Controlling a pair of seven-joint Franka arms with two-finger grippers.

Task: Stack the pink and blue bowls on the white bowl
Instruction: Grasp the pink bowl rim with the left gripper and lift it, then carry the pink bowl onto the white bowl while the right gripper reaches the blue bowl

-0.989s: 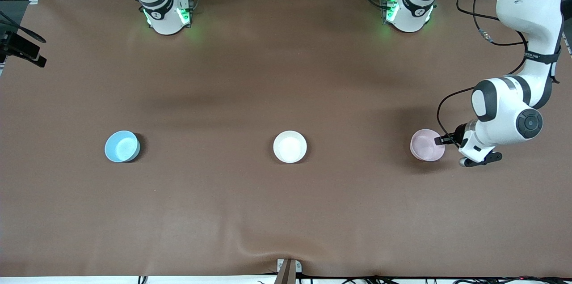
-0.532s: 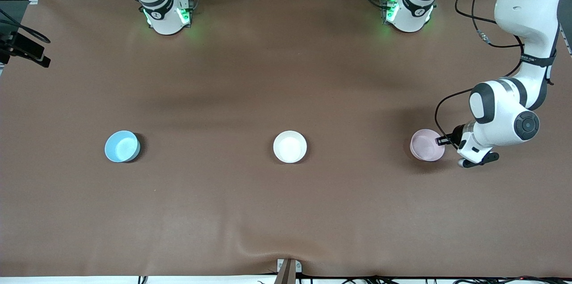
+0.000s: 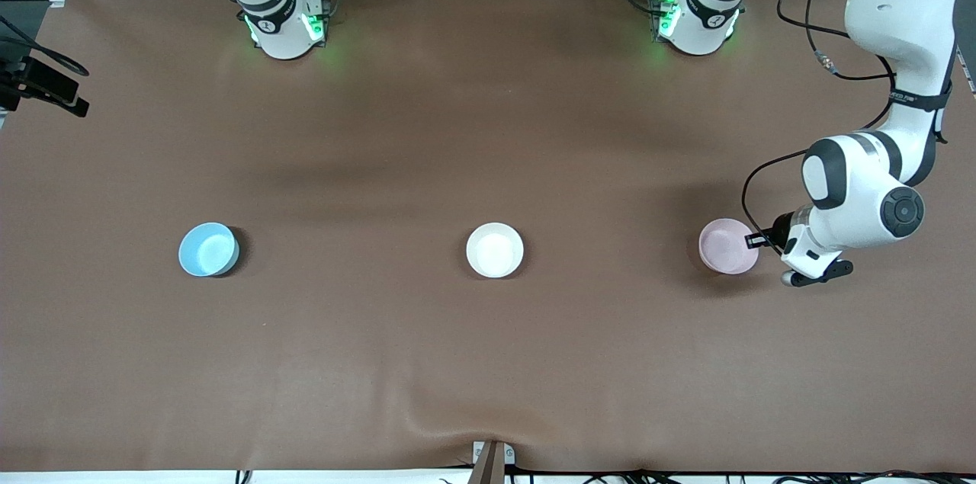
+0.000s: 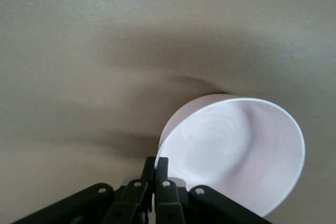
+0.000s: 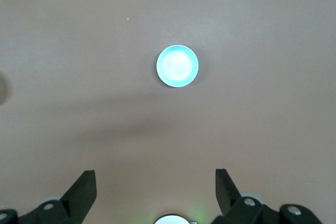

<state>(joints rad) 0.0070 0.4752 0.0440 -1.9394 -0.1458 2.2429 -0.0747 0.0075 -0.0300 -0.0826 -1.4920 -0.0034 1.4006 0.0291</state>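
The pale pink bowl (image 3: 724, 248) is at the left arm's end of the table. My left gripper (image 3: 752, 240) is shut on its rim at the side toward that end. In the left wrist view the pink bowl (image 4: 236, 150) looks tilted, with my left gripper (image 4: 155, 160) pinching its rim, one finger inside and one outside. The white bowl (image 3: 495, 249) sits mid-table. The sky blue bowl (image 3: 207, 249) sits at the right arm's end. My right gripper (image 5: 155, 174) is open and empty, high over the table, with the blue bowl (image 5: 177, 65) far below it.
The three bowls lie in one row across the brown table cover (image 3: 488, 126). Both arm bases (image 3: 284, 27) (image 3: 695, 19) stand at the table's edge farthest from the front camera. A small bracket (image 3: 492, 459) sits at the nearest edge.
The left arm's wrist shifted slightly and its gripper closed on the pink bowl's rim; the bowl barely moved. The white and blue bowls have not moved.
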